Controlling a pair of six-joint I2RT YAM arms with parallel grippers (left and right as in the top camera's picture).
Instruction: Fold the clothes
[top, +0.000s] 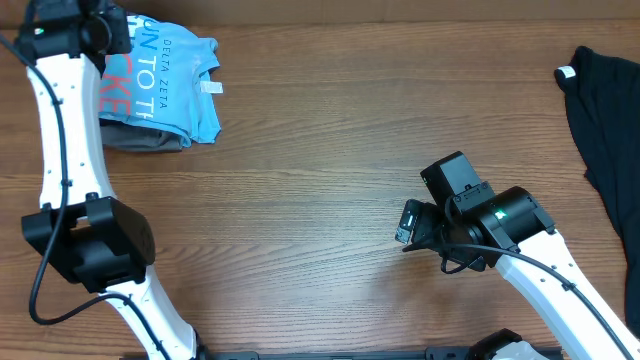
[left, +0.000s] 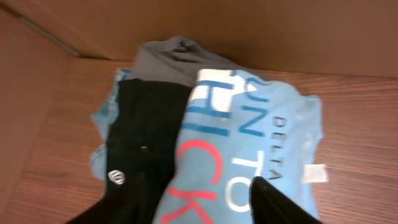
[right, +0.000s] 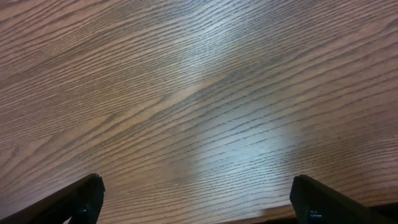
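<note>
From overhead, a folded light blue T-shirt (top: 172, 75) with coral and white lettering lies at the far left corner of the table (top: 320, 140), on top of a grey garment (top: 140, 140) whose edge shows under its near side. The left arm (top: 62, 120) reaches up to the shirt's left edge and covers part of it. Well to the right of the shirt, at the table's right edge, lies a black garment (top: 612, 130) with a white tag (top: 567, 73). The right end effector (top: 408, 222) is over bare wood, between the shirt and the black garment and nearer than both.

In the left wrist view, the left end effector (left: 199, 211) is spread, its fingers (left: 280, 202) apart well above the shirt's lettering, not touching it. A black cloth (left: 146, 130) with a small white logo (left: 115, 177) lies against the shirt's left side, and the grey garment shows beyond it.

In the right wrist view, the right end effector is spread wide over bare table, gripping nothing
</note>
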